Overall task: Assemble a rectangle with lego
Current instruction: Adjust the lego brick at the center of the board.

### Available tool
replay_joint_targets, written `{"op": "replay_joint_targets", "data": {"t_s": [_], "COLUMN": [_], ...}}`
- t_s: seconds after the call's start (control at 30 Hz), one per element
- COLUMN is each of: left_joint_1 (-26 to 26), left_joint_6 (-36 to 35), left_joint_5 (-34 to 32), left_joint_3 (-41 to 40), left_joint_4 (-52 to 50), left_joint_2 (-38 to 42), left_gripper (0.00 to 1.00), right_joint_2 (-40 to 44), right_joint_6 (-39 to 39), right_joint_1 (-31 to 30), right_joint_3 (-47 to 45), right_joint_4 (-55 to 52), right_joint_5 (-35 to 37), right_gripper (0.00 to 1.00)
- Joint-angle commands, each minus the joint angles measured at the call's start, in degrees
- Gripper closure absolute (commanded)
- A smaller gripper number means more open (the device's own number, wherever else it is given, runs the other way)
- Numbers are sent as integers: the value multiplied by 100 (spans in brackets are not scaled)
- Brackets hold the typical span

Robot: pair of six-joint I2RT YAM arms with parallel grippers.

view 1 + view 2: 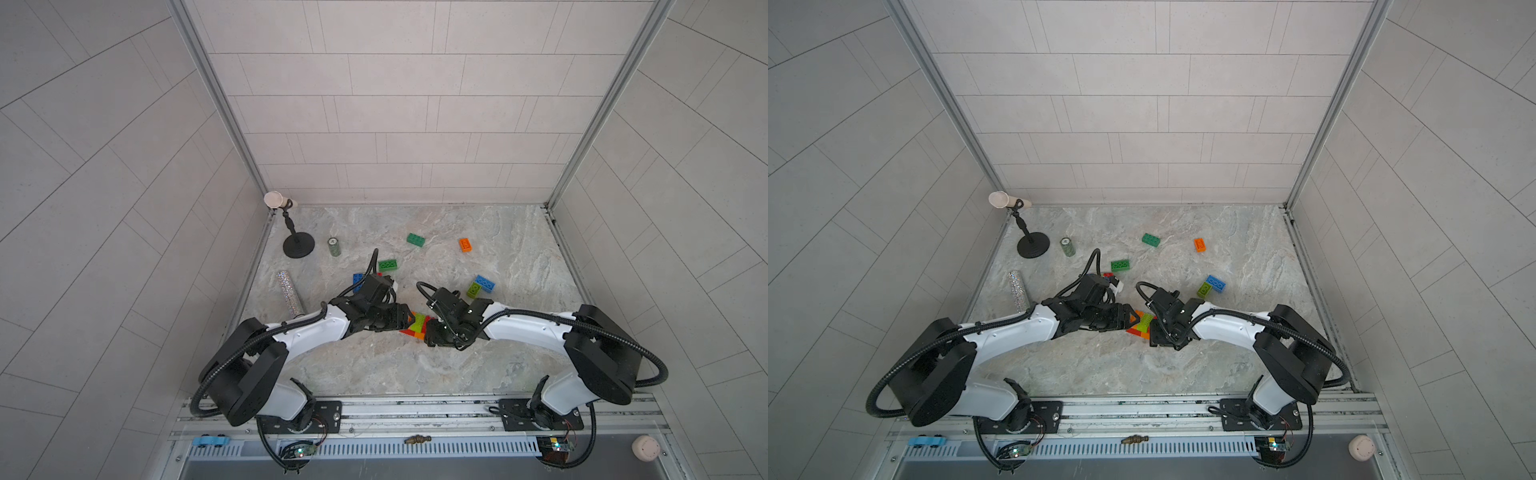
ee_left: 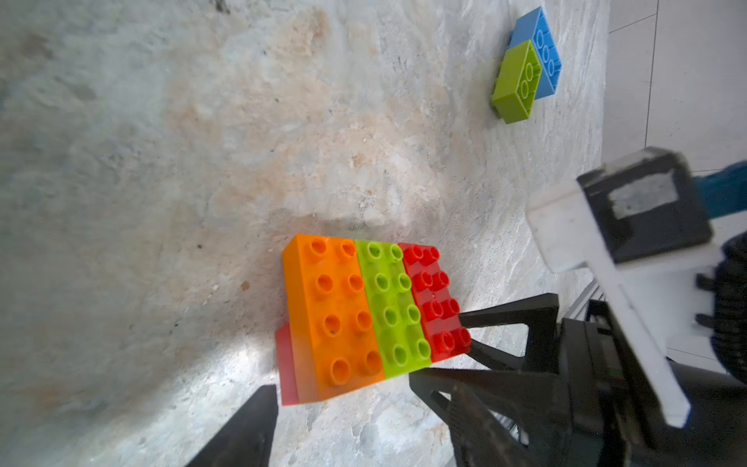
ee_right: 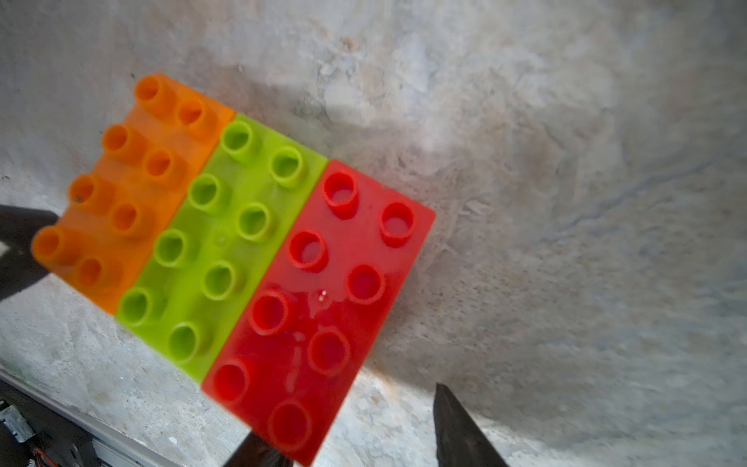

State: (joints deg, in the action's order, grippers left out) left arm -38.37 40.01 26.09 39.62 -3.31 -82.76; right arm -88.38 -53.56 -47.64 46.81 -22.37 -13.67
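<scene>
Where the two arms meet: the assembled block [image 1: 417, 325] lies flat on the marble table [image 1: 415, 374], just below centre in both top views.
Block make-up: orange brick [image 2: 335, 315], lime brick [image 2: 396, 311] and red brick [image 2: 438, 299] side by side, studs up, on a red lower layer [image 2: 287, 364].
Left gripper [image 2: 343, 380]: jaws released, tips flanking the block's near end; contact cannot be confirmed.
Right gripper [image 3: 351, 416]: jaws released; one finger [image 2: 509, 311] touches the red brick, the other stands clear.
Loose lego: dark green brick [image 1: 415, 240], second orange brick [image 1: 466, 244], blue brick [image 1: 484, 283] touching a loose lime brick [image 1: 473, 289], right of centre.
Other items: green can [image 1: 334, 247], glittery tube [image 1: 291, 292], left of centre.
</scene>
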Motion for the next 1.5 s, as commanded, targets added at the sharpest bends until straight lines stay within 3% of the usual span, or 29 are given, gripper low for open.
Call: {"op": "replay_joint_targets", "data": {"t_s": [0.0,0.33,0.63,0.87,1.17,1.47], "left_joint_1": [23,-13,-136,-136,-136,-129], "left_joint_6": [-226,-225,-66,-13,-31,-22], "left_joint_5": [91,158,64,48,73,107], "left_joint_3": [148,-183,-446,-445,-439,-437], "left_joint_4": [-39,73,293,361,375,472], "left_joint_2": [-371,-446,-399,-424,-458,-557], "left_gripper": [32,41,42,42,42,42], "right_joint_2": [6,22,483,1042,153,-601], "right_joint_6": [92,101,243,462,794,926], "right_joint_1": [-31,-34,-55,463,571,490], "right_joint_3": [57,-86,-89,298,913,737], "right_joint_4": [-112,-79,-307,-769,-682,-804], "right_joint_5": [166,169,40,165,347,581], "right_gripper": [45,45,45,45,45,51]}}
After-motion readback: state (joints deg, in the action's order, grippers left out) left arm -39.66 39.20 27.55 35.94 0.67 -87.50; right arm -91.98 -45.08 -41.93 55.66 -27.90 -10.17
